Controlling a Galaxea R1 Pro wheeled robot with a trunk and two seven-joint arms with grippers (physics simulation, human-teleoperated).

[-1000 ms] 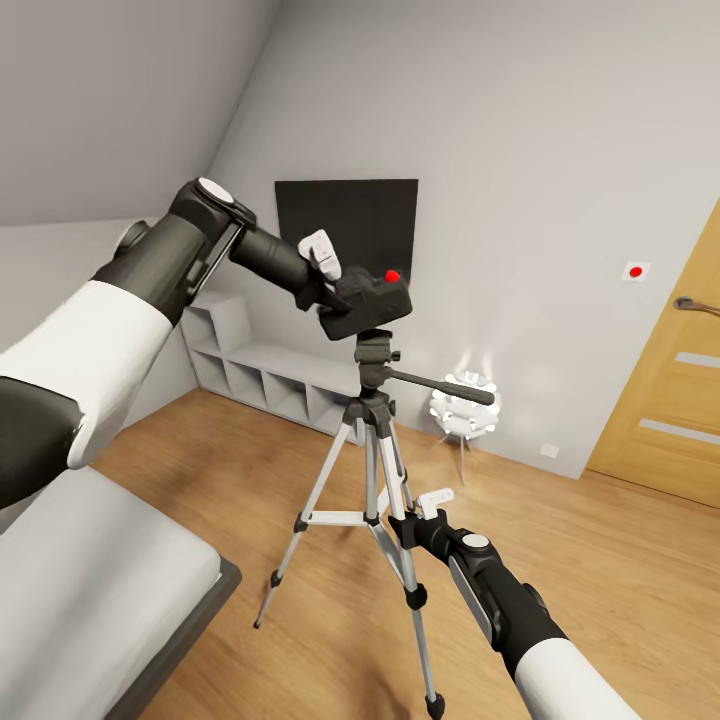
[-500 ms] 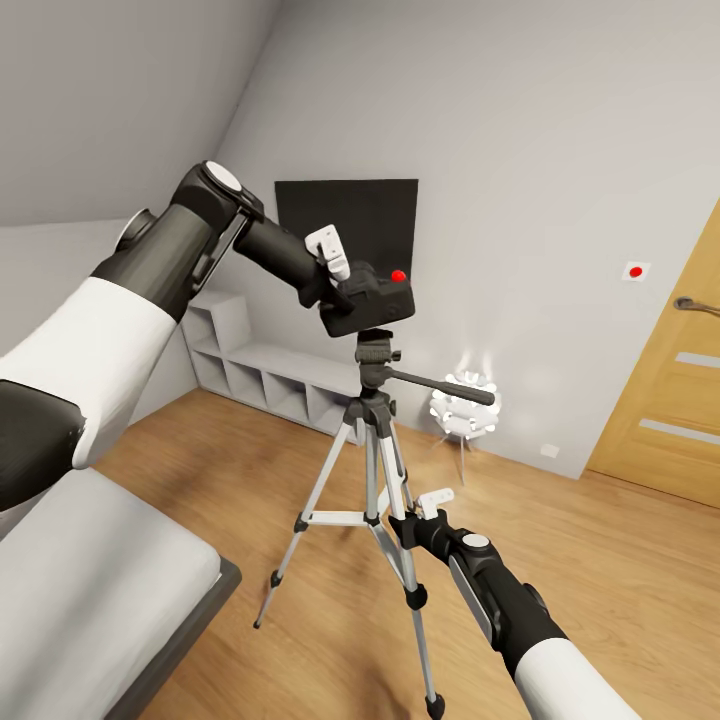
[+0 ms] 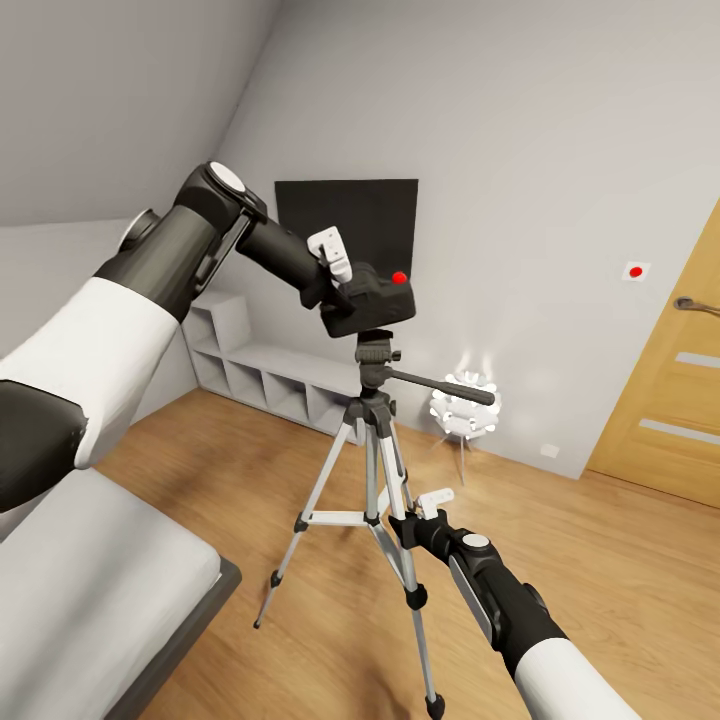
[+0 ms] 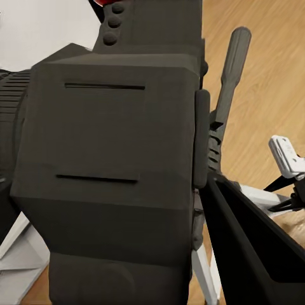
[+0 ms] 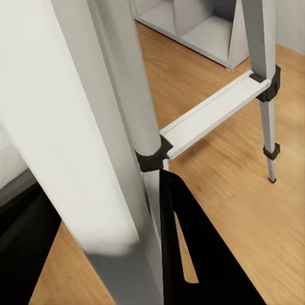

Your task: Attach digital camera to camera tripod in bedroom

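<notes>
The left end effector (image 3: 340,290) grasps the digital camera (image 3: 370,305) directly atop the camera tripod (image 3: 375,440) pan head, base seemingly touching it, while the right end effector (image 3: 415,520) at the head's 6 o'clock clenches a tripod leg.

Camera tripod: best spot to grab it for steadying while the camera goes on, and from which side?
Probably a silver leg of the camera tripod, just above the spreader brace, approached from the robot's near side. The tube is slim and bare there, while the pan handle juts out higher up. The right gripper sits at that leg already; the left gripper holds the digital camera over the head.
</notes>
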